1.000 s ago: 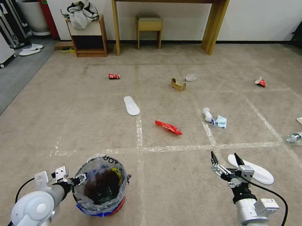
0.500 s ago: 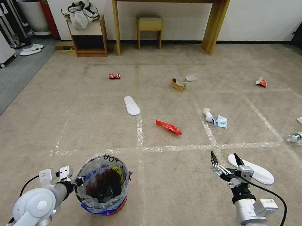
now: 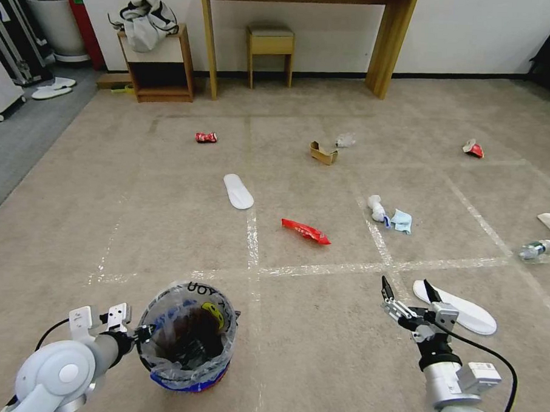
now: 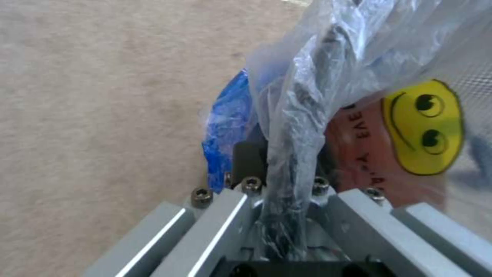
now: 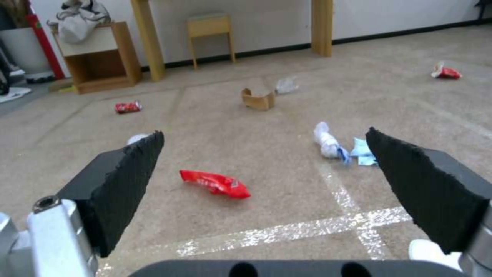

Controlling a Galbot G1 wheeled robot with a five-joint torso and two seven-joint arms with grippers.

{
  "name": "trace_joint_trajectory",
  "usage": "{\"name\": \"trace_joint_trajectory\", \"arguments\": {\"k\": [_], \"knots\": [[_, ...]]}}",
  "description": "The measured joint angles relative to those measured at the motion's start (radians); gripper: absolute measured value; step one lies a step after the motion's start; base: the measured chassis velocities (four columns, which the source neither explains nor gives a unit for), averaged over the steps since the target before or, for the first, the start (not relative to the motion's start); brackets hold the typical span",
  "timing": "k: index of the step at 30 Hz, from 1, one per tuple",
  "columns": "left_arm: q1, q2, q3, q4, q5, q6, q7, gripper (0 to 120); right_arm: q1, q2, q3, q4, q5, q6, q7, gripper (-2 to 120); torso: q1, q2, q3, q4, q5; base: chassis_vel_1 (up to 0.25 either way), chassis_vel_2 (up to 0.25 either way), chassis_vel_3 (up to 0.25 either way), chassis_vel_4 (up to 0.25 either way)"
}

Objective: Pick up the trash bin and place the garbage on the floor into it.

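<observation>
Fingers point(image 4: 250, 159) of your left gripper point(image 3: 143, 332) are clamped on the near rim of the trash bin point(image 3: 187, 336), pinching the clear liner bag point(image 4: 307, 115) along with the wall; in the left wrist view one dark finger sits against the blue band with bunched plastic running between the jaws. Your bin sits at the lower left of the head view, mouth up, on or just above the floor point(image 3: 317, 353); I cannot tell which.

Your right gripper point(image 3: 404, 292) is spread wide and empty at the lower right, just beside a white slipper point(image 3: 456, 308) lying flat on the carpet. Ahead of it, mid-frame, lies the red foil wrapper point(image 3: 305, 231), framed between the two black pads point(image 5: 128, 181) in the right wrist view. Farther right are the blue face mask point(image 3: 402, 220) and a white wad point(image 3: 377, 208) touching it. Another white slipper point(image 3: 238, 191) lies left of centre, and the red soda can point(image 3: 206, 137), cardboard scrap point(image 3: 323, 153) and clear plastic wad point(image 3: 346, 140) sit toward the upper middle.

For this step, judge your grip before you travel: a one-sided rim pinch likely lets the bin tilt, so keep it level and move gently. Bring the bin close to the wrapper, then come straight down on the wrapper across its narrow width, since foil will likely slide if you catch only an end.
</observation>
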Motion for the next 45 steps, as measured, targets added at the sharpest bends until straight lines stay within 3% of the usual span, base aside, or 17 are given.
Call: {"name": "trace_joint_trajectory", "arguments": {"k": [18,29,33,38,45], "knots": [[0.039,-0.101,-0.088,-0.104,0.08,-0.031,0.102,0,-0.002,-0.008,0.026,0.042,0.032,-0.016,0.03,100,0.0,0.0,0.0,0.0005,0.0017,0.0,0.0,0.0,0.0],[0.091,-0.159,-0.102,-0.275,0.203,-0.04,0.16,0,-0.004,-0.059,0.05,0.001,0.072,-0.006,0.069,100,0.0,0.001,-0.001,0.0004,0.0018,0.0,0.0,0.0,0.0],[0.168,-0.166,-0.127,-0.34,0.269,-0.04,0.201,0,0.007,-0.017,0.027,-0.049,0.01,0.021,0.066,100,0.0,0.001,-0.001,0.0006,0.0018,0.0,0.0,0.0,0.0],[0.224,-0.186,-0.129,-0.366,0.327,-0.044,0.244,0,0.006,0.043,0.008,-0.086,-0.096,0.076,0.036,100,0.0,0.001,-0.001,0.0007,0.0021,0.0,0.0,0.0,0.0],[0.197,-0.213,-0.085,-0.338,0.391,-0.049,0.273,0,-0.022,0.081,0.033,-0.085,-0.133,0.115,0.025,100,0.0,0.001,0.0,0.0003,0.0015,0.0,0.0,0.0,0.0]]}}
